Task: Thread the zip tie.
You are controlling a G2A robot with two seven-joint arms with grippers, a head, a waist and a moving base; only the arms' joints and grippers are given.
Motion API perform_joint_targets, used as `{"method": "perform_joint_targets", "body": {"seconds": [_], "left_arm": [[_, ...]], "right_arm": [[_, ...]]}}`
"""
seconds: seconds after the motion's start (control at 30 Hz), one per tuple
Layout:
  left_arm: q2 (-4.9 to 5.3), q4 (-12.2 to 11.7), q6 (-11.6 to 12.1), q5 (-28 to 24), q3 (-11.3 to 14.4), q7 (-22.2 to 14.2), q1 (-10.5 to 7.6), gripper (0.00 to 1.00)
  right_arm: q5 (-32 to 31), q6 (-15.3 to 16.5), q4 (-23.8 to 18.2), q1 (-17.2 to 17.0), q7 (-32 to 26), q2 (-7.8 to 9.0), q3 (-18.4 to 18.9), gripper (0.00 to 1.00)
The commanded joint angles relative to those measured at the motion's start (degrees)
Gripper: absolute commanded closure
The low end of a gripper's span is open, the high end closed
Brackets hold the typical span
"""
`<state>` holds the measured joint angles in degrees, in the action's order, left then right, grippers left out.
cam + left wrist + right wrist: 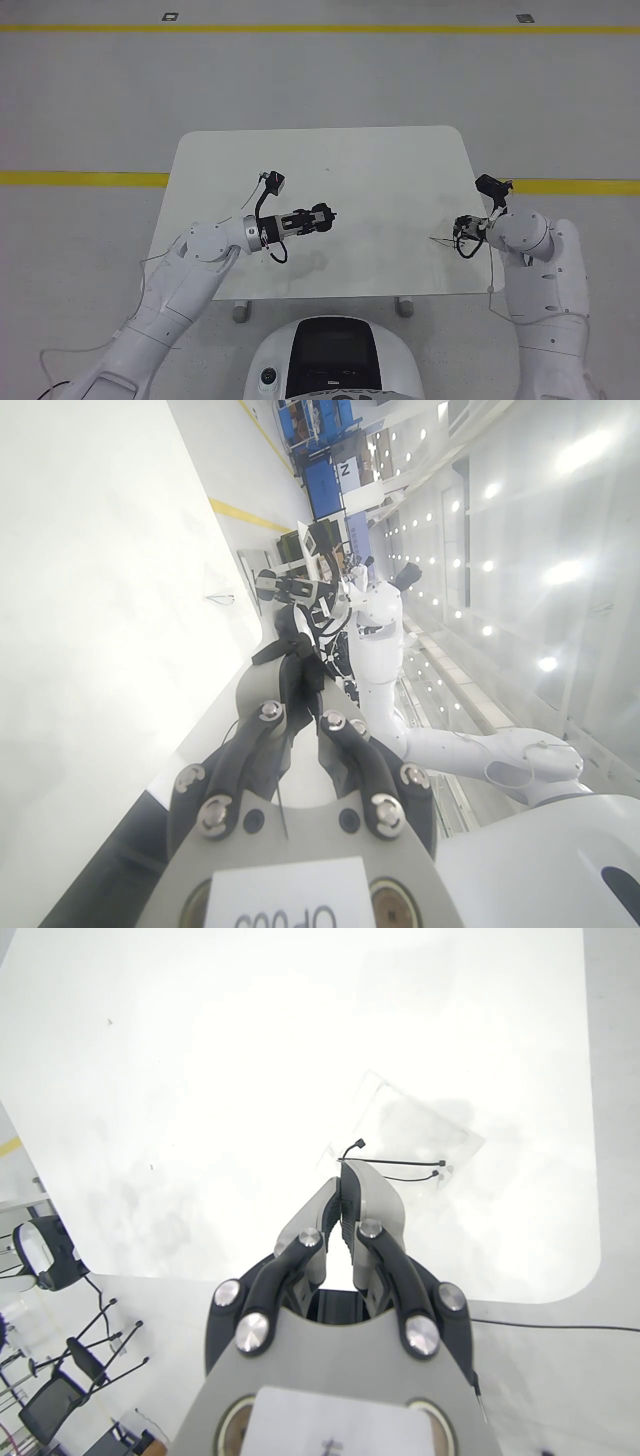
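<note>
Zip tie (395, 1162) pinched at right gripper's (341, 1173) closed tips, over table (200, 1078)

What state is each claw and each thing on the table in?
left claw: shut on a black strand, over the table.
black strand: pinched, tail running back through the claw.
right claw: shut on one zip tie.
zip ties: heads free, none looped, stretched over a clear sheet.
clear sheet: flat on the table.
</note>
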<state>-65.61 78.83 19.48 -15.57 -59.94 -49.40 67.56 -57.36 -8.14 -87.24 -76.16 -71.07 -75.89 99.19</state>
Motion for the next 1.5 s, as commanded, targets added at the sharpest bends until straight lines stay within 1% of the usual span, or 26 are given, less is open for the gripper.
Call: {"method": "perform_joint_targets", "body": {"seconds": [0.0, 0.1, 0.13, 0.2, 0.3, 0.37, 0.43, 0.47, 0.53, 0.57, 0.8, 0.83, 0.87, 0.9, 0.93, 1.0, 1.03, 1.07, 1.17, 1.23, 1.27, 1.37, 1.47], "left_arm": [[0.00, 0.00, 0.00, 0.00, 0.00, 0.00, 0.00, 1.00], [0.00, 0.00, 0.00, 0.00, 0.00, 0.00, 0.00, 1.00], [0.00, 0.00, 0.00, 0.00, 0.00, 0.00, 0.00, 1.00], [0.00, 0.00, 0.00, 0.00, 0.00, 0.00, 0.00, 1.00], [0.00, 0.00, 0.00, 0.00, 0.00, 0.00, 0.00, 1.00], [0.00, 0.00, 0.00, 0.00, 0.00, 0.00, 0.00, 1.00], [0.00, 0.00, 0.00, 0.00, 0.00, 0.00, 0.00, 1.00], [0.00, 0.00, 0.00, 0.00, 0.00, 0.00, 0.00, 1.00], [0.00, 0.00, 0.00, 0.00, 0.00, 0.00, 0.00, 1.00], [0.00, 0.00, 0.00, 0.00, 0.00, 0.00, 0.00, 1.00], [0.00, 0.00, 0.00, 0.00, 0.00, 0.00, 0.00, 1.00], [-0.02, 0.05, -0.25, 0.02, 0.10, 0.62, 0.17, 1.00], [-0.06, 0.15, -0.71, 0.07, 0.44, 1.10, 0.42, 1.00], [-0.10, 0.23, -1.11, 0.27, 0.94, 1.22, 0.50, 1.00], [-0.15, 0.23, -1.35, 0.26, 1.29, 1.52, 0.52, 1.00], [-0.34, 0.38, -1.84, -0.04, 2.30, 1.69, 0.41, 1.00], [-0.54, 0.40, -2.20, -0.06, 3.17, 1.91, 0.07, 1.00], [-0.70, 0.32, -2.52, -0.07, 3.87, 2.02, -0.31, 1.00], [-1.52, -0.28, -3.72, 0.04, 6.77, 3.31, -1.95, 1.00], [-2.16, -0.68, -4.03, -0.02, 8.78, 4.03, -3.13, 1.00], [-2.63, -1.00, -4.16, -0.28, 10.16, 4.46, -3.93, 1.00], [-3.71, -2.22, -4.03, -0.88, 12.94, 5.93, -5.70, 1.00], [-4.39, -3.33, -3.79, -0.54, 14.59, 7.09, -6.91, 1.00]], "right_arm": [[1.13, 0.33, 0.25, -0.29, 1.29, -0.04, 0.07, 1.00], [6.54, 2.91, -0.66, -1.33, 3.80, 0.06, 1.61, 1.00], [9.29, 4.75, -1.71, -2.27, 4.64, 0.12, 2.39, 1.00], [12.78, 7.22, -2.92, -3.75, 5.75, 0.25, 3.45, 1.00], [18.34, 11.23, -3.53, -5.23, 6.50, 0.46, 4.41, 1.00], [23.83, 15.02, -3.27, -5.71, 6.51, 0.60, 4.99, 1.00], [28.16, 18.07, -2.34, -5.86, 6.00, 0.78, 5.44, 1.00], [32.03, 20.92, -1.34, -5.76, 5.11, 0.90, 5.62, 1.00], [36.09, 23.59, 0.27, -5.23, 3.43, 1.24, 6.23, 1.00], [36.93, 24.20, 0.74, -4.91, 2.64, 1.39, 6.42, 1.00], [36.93, 24.20, 0.74, -4.91, 2.64, 1.39, 6.42, 1.00], [37.43, 24.37, 0.77, -5.09, 3.55, 1.35, 6.23, 1.00], [38.56, 25.49, 0.75, -5.50, 4.82, 1.32, 5.84, 1.00], [40.97, 27.62, 0.93, -6.40, 6.40, 1.29, 5.71, 1.00], [43.98, 27.62, 0.64, -7.03, 7.77, 1.24, 5.84, 1.00], [48.21, 27.62, -1.68, -8.56, 9.66, 1.29, 5.92, 1.00], [50.61, 27.62, -3.60, -10.02, 11.60, 1.30, 5.92, 1.00], [51.63, 27.62, -4.83, -11.20, 12.35, 1.34, 5.65, 1.00], [53.20, 27.62, -7.52, -14.13, 15.32, 1.51, 4.72, 1.00], [53.45, 27.62, -8.82, -15.03, 17.30, 1.64, 4.02, 1.00], [54.57, 27.62, -9.24, -15.61, 18.37, 1.68, 3.47, 1.00], [56.33, 27.62, -10.37, -16.38, 19.45, 1.86, 2.51, 1.00], [55.90, 27.62, -10.77, -16.52, 20.04, 2.01, 1.87, 1.00]]}}
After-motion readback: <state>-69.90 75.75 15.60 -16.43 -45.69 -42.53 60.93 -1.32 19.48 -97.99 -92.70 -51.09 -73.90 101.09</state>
